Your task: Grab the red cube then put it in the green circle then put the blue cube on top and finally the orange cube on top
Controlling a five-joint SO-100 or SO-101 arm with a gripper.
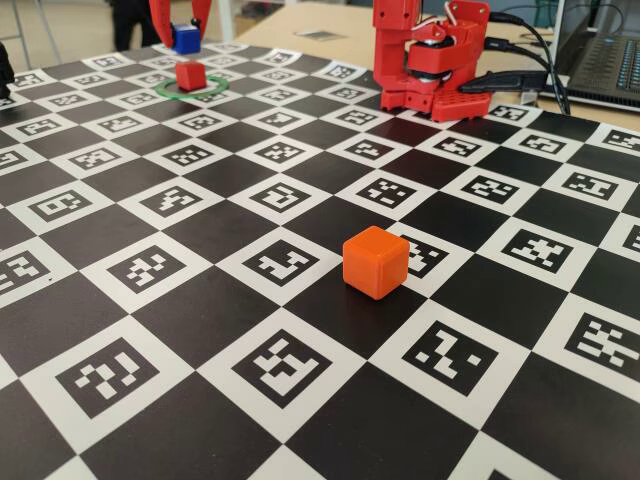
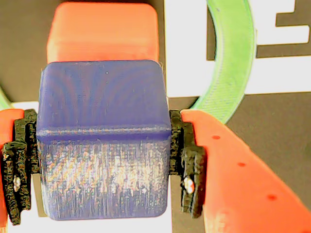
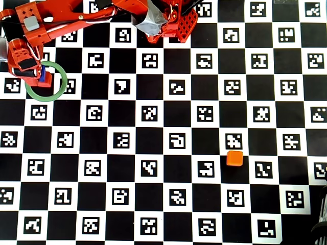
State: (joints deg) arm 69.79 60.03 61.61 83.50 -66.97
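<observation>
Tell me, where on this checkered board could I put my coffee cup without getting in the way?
Nearly everywhere: the orange cube sits alone, with bare board all round it. The crowded part in the overhead view is the top left, where the arm's jaws hold the blue cube above the red cube in the green circle.

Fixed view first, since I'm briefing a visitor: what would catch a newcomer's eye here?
Probably the orange cube, alone on the marker-covered checkerboard mat in the foreground. Next, at the far left of the fixed view, the gripper holds the blue cube just above the red cube, which sits inside the green circle. The wrist view shows the blue cube clamped between the black pads.
</observation>
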